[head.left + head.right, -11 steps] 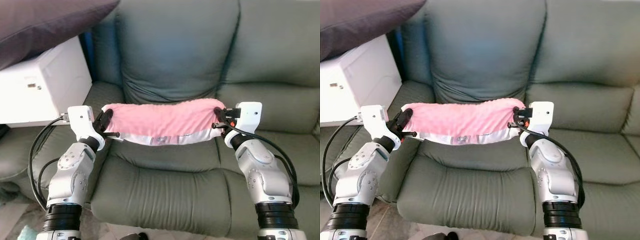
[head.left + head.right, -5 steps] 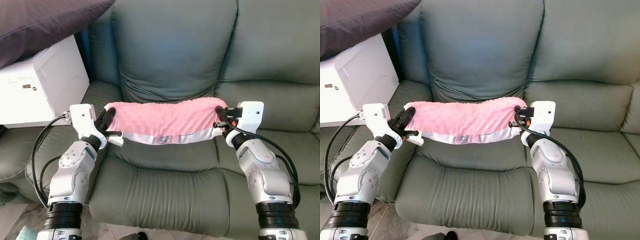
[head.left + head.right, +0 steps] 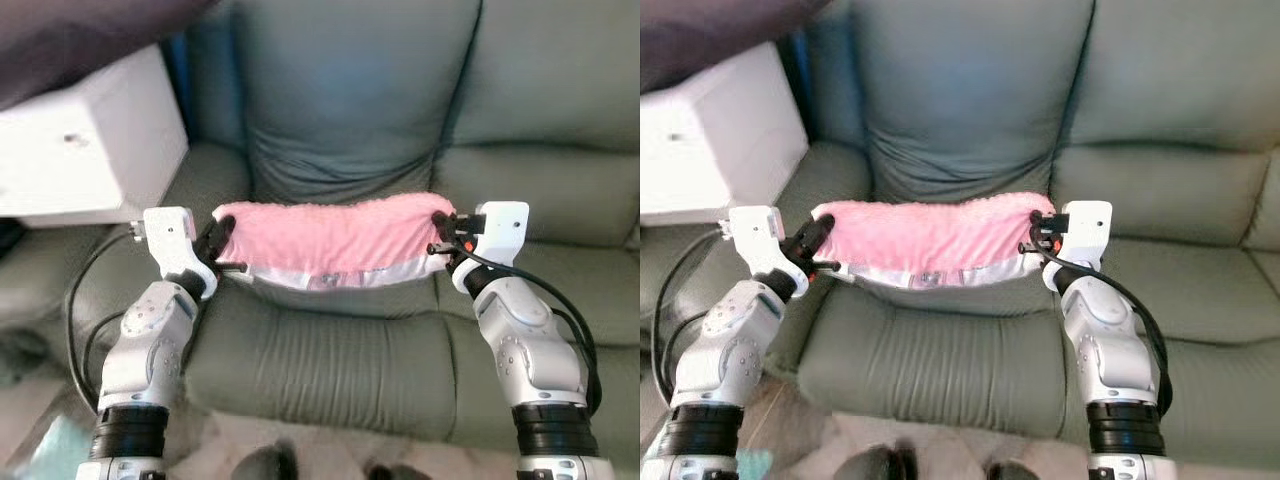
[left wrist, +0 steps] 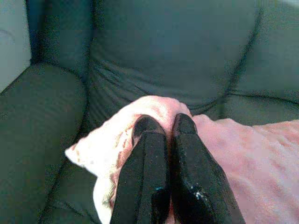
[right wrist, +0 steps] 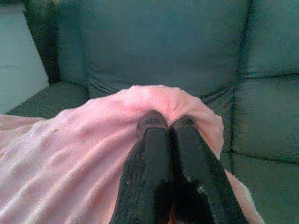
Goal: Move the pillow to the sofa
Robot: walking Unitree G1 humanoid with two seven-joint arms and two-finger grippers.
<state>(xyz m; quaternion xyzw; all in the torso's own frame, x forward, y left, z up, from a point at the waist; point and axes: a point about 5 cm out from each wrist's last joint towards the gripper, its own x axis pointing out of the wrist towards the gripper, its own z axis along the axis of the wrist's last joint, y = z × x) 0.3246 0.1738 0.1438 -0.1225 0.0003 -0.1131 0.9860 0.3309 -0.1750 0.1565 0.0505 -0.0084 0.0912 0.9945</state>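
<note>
A soft pink pillow with a white printed edge [image 3: 330,240] is held stretched between both grippers above the seat of a grey-green leather sofa [image 3: 340,120].

Left eye view: the left gripper [image 3: 222,240] pinches the pillow's left end and the right gripper [image 3: 441,228] its right end; the pillow hangs level just in front of the backrest, above the seat cushion, and a white box-like cabinet [image 3: 90,140] stands beside the sofa's left armrest.
Right eye view: same scene, slightly blurred, the pillow [image 3: 930,243] sagging a little in the middle.
Left wrist view: the two black fingers [image 4: 184,163] are pressed together on a bunched pink corner.
Right wrist view: the fingers [image 5: 152,154] are likewise clamped on pink fabric, the sofa backrest beyond.
</note>
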